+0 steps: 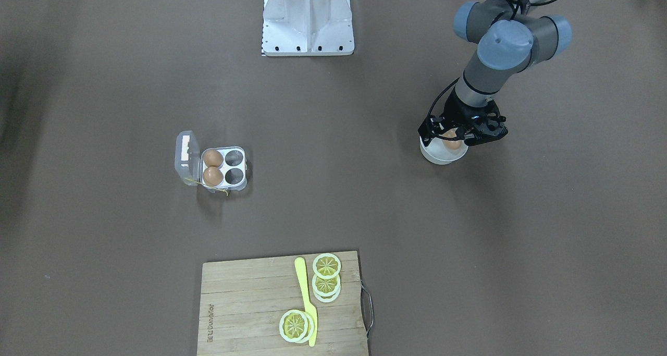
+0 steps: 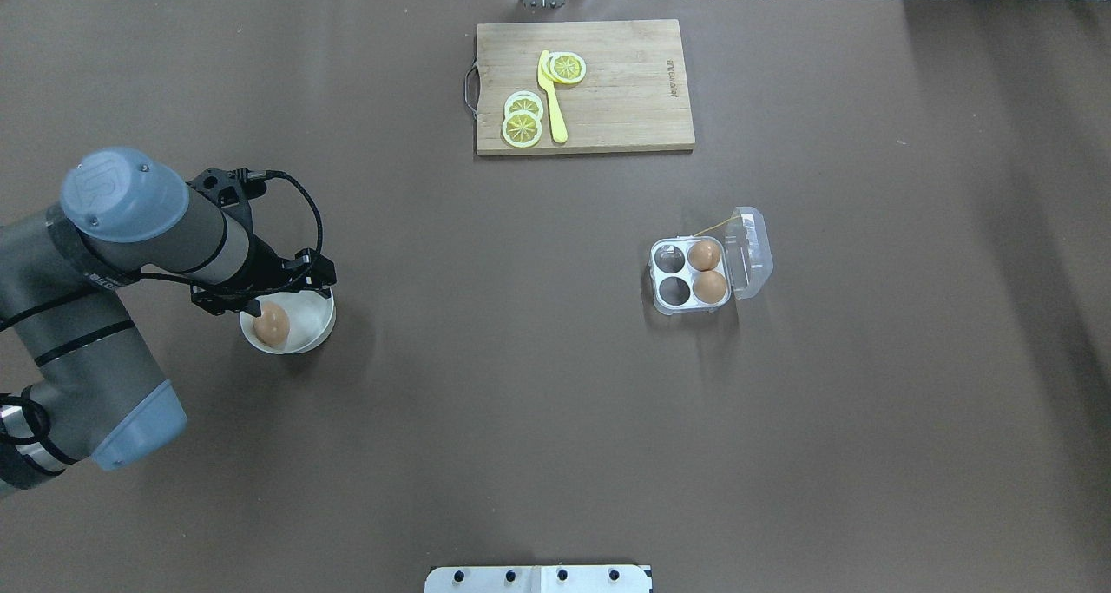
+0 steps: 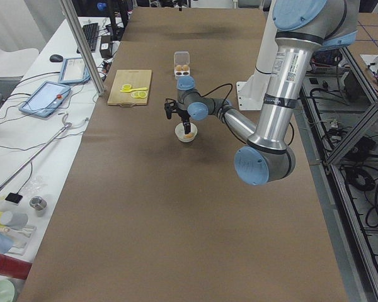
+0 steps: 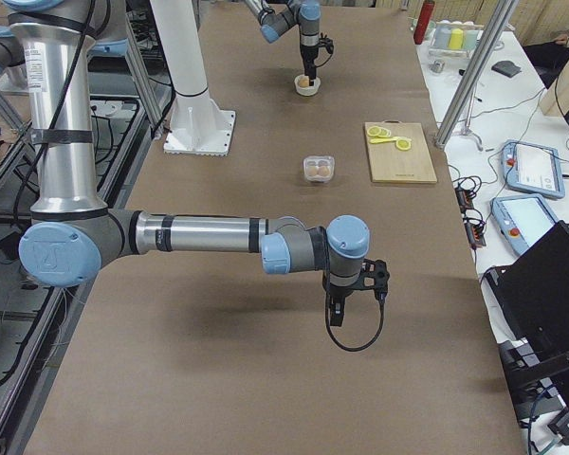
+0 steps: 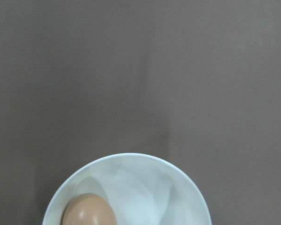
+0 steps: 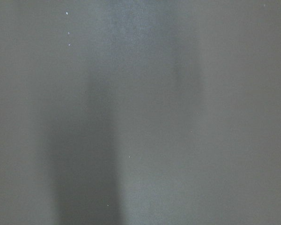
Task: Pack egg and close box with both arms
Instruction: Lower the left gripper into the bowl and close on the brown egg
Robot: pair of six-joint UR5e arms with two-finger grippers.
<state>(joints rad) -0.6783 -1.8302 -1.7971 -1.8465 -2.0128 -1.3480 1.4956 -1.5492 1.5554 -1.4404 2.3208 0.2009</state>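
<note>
**at the bowl on the robot's left, an egg waiting under the gripper**

on the brown table (image 2: 555, 419), the left arm (image 2: 95, 315) is reaching forward and bending down over a round white bowl (image 2: 319, 326). the right arm (image 4: 199, 234) is stretching out low over bare table, well apart from everything else. only the side view is showing the right gripper (image 4: 333, 320), pointing down, so it is not possible to tell whether its fingers are spread or pressed together.

a wooden cutting board (image 2: 625, 98) is lying at the far edge of the table. the box (image 2: 657, 279) is sitting on the robot's right half with its clear lid (image 2: 753, 246) standing open. two brown eggs (image 2: 704, 255) are sitting in the two cups beside the lid, and the two cups away from the lid are showing bare.

the left gripper (image 2: 260, 305) is hanging right over the bowl, its fingers close above the egg (image 2: 272, 326) that is lying inside the bowl. they are not pinching it but standing apart.

lemon slices (image 2: 522, 128) and a yellow knife (image 2: 553, 107) are lying on the board.
</note>
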